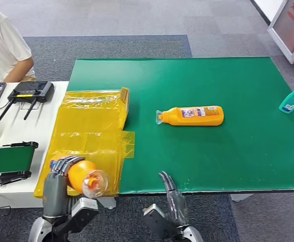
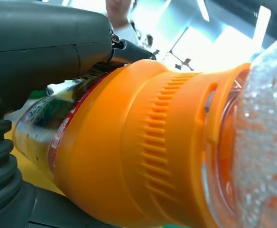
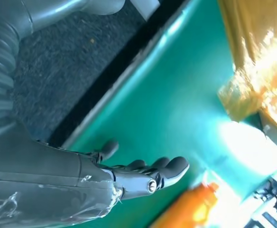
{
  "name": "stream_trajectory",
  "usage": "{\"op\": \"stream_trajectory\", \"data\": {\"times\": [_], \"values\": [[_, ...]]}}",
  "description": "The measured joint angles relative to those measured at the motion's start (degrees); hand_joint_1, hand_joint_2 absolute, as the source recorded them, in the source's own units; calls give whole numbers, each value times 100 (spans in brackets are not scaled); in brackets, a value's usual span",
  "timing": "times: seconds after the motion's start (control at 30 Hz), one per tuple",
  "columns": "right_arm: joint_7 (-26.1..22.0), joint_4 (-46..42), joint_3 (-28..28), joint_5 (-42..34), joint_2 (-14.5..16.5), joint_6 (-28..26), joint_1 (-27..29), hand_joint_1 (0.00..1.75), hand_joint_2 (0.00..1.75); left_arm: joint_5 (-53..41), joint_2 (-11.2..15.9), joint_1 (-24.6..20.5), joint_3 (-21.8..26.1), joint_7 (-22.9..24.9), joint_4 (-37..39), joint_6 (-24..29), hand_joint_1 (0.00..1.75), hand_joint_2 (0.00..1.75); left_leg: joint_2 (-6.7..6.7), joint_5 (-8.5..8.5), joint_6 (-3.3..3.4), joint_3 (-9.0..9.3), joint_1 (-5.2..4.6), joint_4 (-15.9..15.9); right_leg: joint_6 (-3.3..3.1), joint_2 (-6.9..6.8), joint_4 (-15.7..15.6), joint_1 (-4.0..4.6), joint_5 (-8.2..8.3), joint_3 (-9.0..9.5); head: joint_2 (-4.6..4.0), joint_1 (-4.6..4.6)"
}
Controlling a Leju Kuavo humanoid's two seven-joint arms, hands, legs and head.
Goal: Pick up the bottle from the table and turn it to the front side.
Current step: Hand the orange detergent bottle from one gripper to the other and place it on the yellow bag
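My left hand (image 1: 60,177) grips an orange bottle (image 1: 85,179) at the near left, over the yellow plastic sheet (image 1: 92,136), its clear cap end pointing to the right. Up close in the left wrist view, the held bottle (image 2: 130,147) shows its ribbed orange shoulder, with my left hand (image 2: 40,47) wrapped over it. A second orange bottle (image 1: 193,115) lies on its side mid-table on the green mat (image 1: 221,166), cap to the left. My right hand (image 1: 172,196) hangs at the table's near edge, fingers apart and holding nothing. In the right wrist view, the right hand (image 3: 144,173) is over the mat's edge.
A teal bottle (image 1: 293,99) lies at the mat's far right edge. A white side table (image 1: 43,121) on the left carries a black router (image 1: 30,94), a laptop corner and a small green conveyor (image 1: 9,160). A person in a white shirt (image 1: 4,43) sits at the far left.
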Motion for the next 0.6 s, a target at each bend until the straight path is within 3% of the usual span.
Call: {"op": "stream_trajectory", "data": {"times": [0.13, 0.3, 0.6], "values": [[-11, -403, -193, 122, -68, 148, 156, 0, 175, -562, -30, -68, 543, 238, -34, -73, 175, 175, 0, 1, 0, 0, 0, 0, 0, 0, 0, 0, 1, -1, 0, 0], [94, -751, -395, 392, -74, 505, 286, 0, 175, -2292, -19, -483, 1098, 944, 136, -305, 175, 175, -1, 6, -1, 0, 0, 0, 0, -1, 0, 0, 4, 1, 0, 0], [245, -1028, -707, 749, 70, 786, 393, 0, 175, -3208, 193, -1647, 1216, 1714, 1252, -1053, 175, 175, -2, 17, -1, -4, 0, 0, -7, -2, 1, 1, 19, -5, 0, 1]]}}
